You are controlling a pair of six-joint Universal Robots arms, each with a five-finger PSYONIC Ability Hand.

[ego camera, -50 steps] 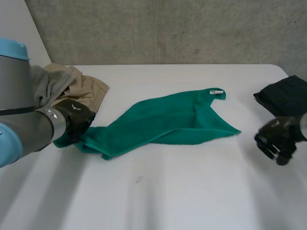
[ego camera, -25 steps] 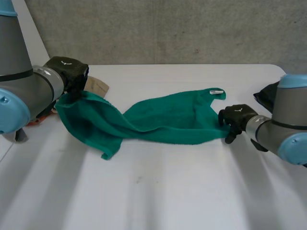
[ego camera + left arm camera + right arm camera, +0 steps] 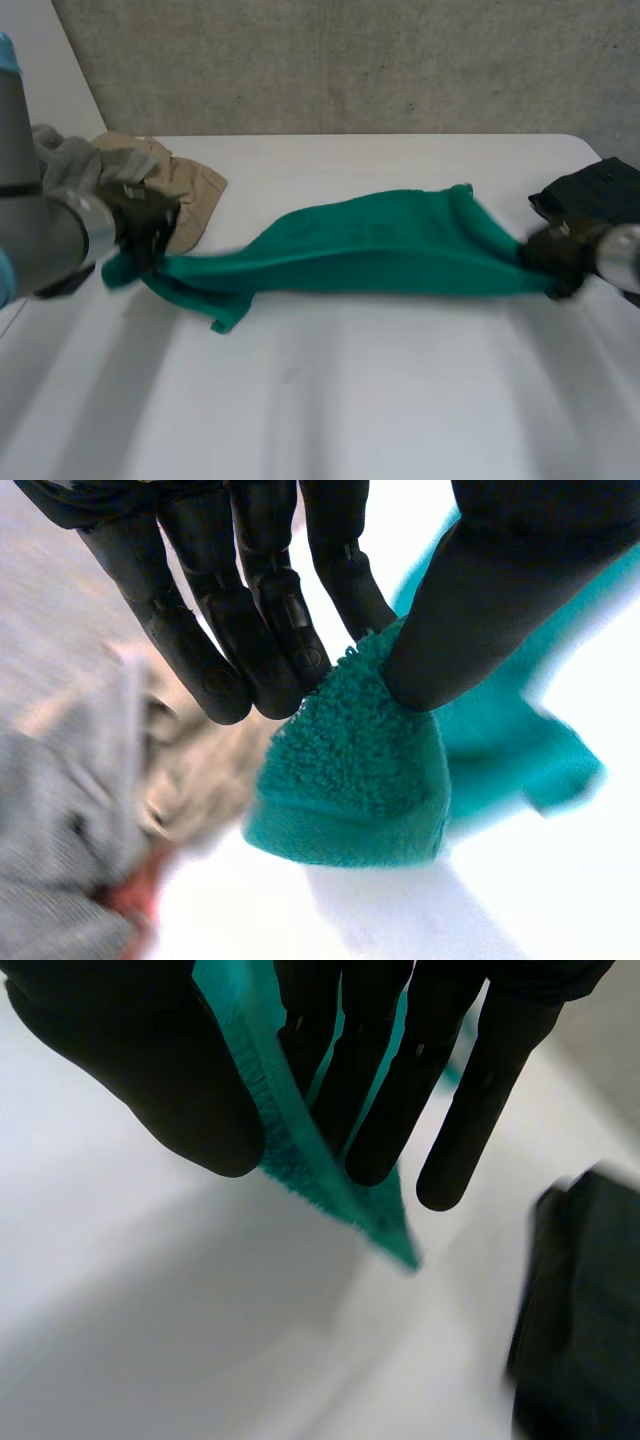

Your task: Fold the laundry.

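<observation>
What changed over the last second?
The right hand came in, pinched the right corner of the green towel and pulled it rightward, toward the black garment. The left hand, gripping the left end, raised it, then lowered it; the towel now stretches between them. The beige clothes pile stayed put.

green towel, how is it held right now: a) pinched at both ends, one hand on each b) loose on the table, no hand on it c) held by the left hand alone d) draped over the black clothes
A: the left hand pinches one end of the green towel and the right hand pinches the other.
</observation>
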